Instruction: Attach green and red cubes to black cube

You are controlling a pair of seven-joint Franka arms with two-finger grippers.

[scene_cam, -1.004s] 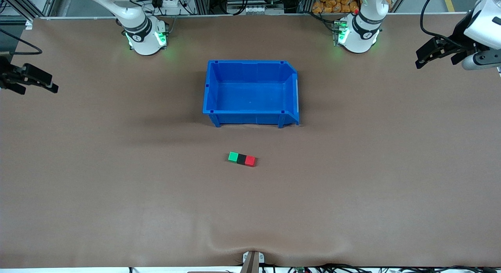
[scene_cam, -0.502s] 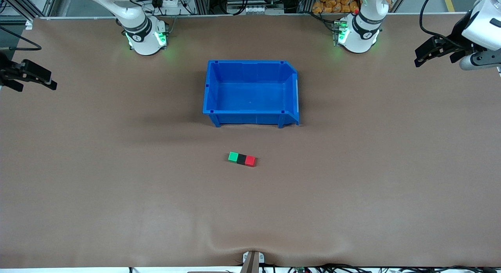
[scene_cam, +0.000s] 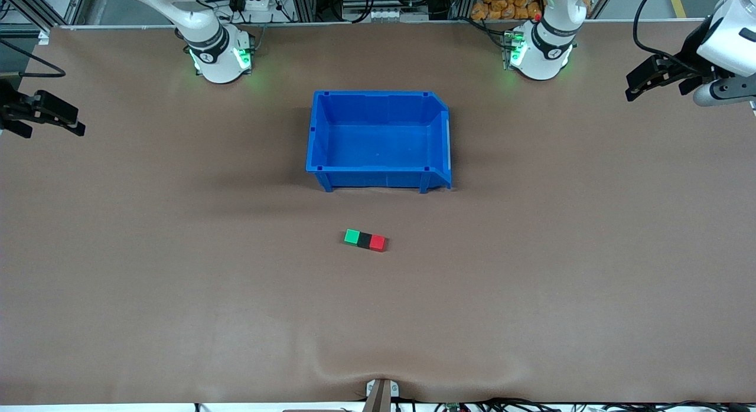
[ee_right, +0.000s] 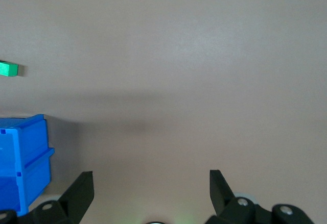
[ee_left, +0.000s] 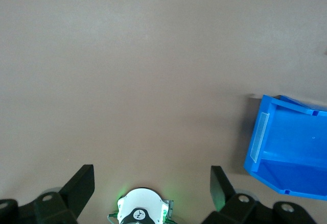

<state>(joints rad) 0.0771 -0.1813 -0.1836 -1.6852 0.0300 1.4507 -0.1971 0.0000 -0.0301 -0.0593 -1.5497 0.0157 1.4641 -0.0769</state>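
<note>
A bright green cube (scene_cam: pixel 352 236), a matte black cube (scene_cam: pixel 364 240) and a bright red cube (scene_cam: pixel 377 242) are being shown on a plain brown table (scene_cam: pixel 177 270). A solid blue bin (scene_cam: pixel 378 179) is being shown too. Green lights are glowing on the white arm bases (scene_cam: pixel 220 58).

The table (scene_cam: pixel 177 282) has a brown cover. On it stands a blue bin (scene_cam: pixel 378 179), and nearer the front camera lie the green cube (scene_cam: pixel 352 236), black cube (scene_cam: pixel 364 240) and red cube (scene_cam: pixel 377 242), touching in one row.
</note>
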